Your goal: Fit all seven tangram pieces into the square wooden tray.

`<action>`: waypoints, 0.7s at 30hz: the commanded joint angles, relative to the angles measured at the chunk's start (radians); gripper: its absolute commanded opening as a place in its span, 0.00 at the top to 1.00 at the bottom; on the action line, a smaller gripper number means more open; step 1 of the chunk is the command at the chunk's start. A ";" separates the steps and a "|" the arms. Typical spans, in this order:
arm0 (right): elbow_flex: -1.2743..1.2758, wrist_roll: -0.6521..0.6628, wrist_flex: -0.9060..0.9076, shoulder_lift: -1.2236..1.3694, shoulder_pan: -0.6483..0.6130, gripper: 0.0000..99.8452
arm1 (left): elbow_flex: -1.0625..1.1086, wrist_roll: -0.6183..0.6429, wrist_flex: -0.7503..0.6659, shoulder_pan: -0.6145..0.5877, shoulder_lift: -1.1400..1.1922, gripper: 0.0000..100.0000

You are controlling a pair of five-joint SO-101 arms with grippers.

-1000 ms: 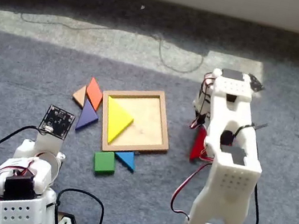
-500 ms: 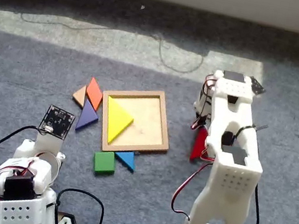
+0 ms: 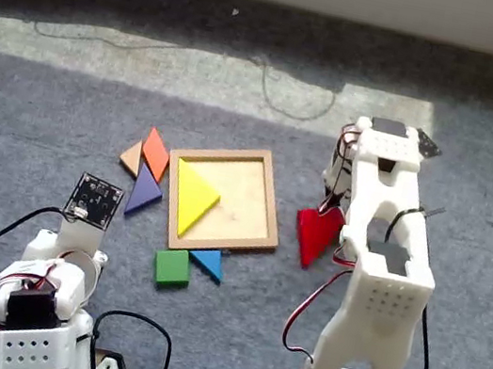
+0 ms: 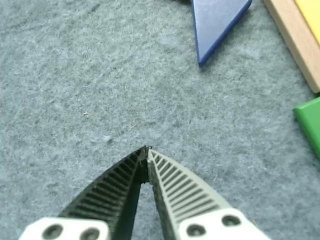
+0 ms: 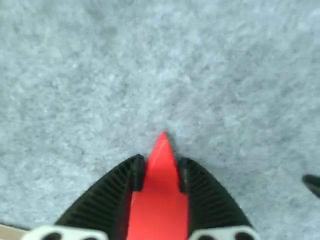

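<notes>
Right, the right tool (image 5: 160, 162) is clamped on the red triangle (image 5: 159, 200). Its ribbed black fingers (image 5: 125, 185) squeeze both sides, and the piece's point pokes out beyond them over the grey carpeted counter (image 5: 75, 65). From above, the red triangle (image 3: 316, 233) hangs just beside the right rim of the tray (image 3: 223, 154), not touching it, with one edge hidden under the white right arm. Whether it rests on the carpet or hangs clear, I cannot tell.

Inside the tray, the yellow triangle (image 3: 192, 196) lies against the left rim, with bare wood to its right. Left of the tray sit the orange parallelogram (image 3: 155, 153), the tan piece (image 3: 131, 157) touching it, and the purple triangle (image 3: 143, 192) just below them. Along the tray's near edge are the green square (image 3: 172, 267) and the blue triangle (image 3: 209, 261), side by side.

Meanwhile the left tool (image 4: 146, 152) points down at the carpet with its tips pressed together, gripping nothing. The purple triangle (image 4: 215, 22) and a corner of the green square (image 4: 310, 125) lie ahead of it. A thin cable (image 3: 281, 95) trails across a band of sunlight (image 3: 106, 59) beyond the pieces.
</notes>
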 commanded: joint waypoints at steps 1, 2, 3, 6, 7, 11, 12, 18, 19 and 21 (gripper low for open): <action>0.001 0.002 0.015 -0.088 -0.018 0.99 | -0.025 -0.006 -0.025 -0.005 -0.036 0.99; 0.002 0.002 0.016 -0.094 -0.018 0.99 | -0.025 -0.006 -0.025 -0.005 -0.036 0.99; 0.002 0.002 0.018 -0.097 -0.021 0.99 | -0.025 -0.006 -0.025 -0.005 -0.036 0.99; 0.002 0.066 0.021 -0.102 -0.045 0.99 | -0.025 -0.006 -0.025 -0.005 -0.036 0.99; 0.001 0.100 0.022 -0.104 -0.058 0.99 | -0.025 -0.006 -0.025 -0.005 -0.036 0.99; -0.012 0.204 0.065 -0.108 -0.085 0.99 | -0.025 -0.006 -0.025 -0.005 -0.036 0.99; -0.033 0.226 0.085 -0.113 -0.094 0.99 | -0.025 -0.006 -0.025 -0.005 -0.036 0.99; -0.085 0.334 0.189 -0.243 -0.125 0.99 | -0.025 -0.006 -0.025 -0.005 -0.036 0.99; -0.085 0.347 0.189 -0.272 -0.133 0.99 | -0.025 -0.006 -0.025 -0.005 -0.036 0.99; -0.068 0.370 0.194 -0.314 -0.153 0.99 | -0.025 -0.006 -0.025 -0.005 -0.036 0.99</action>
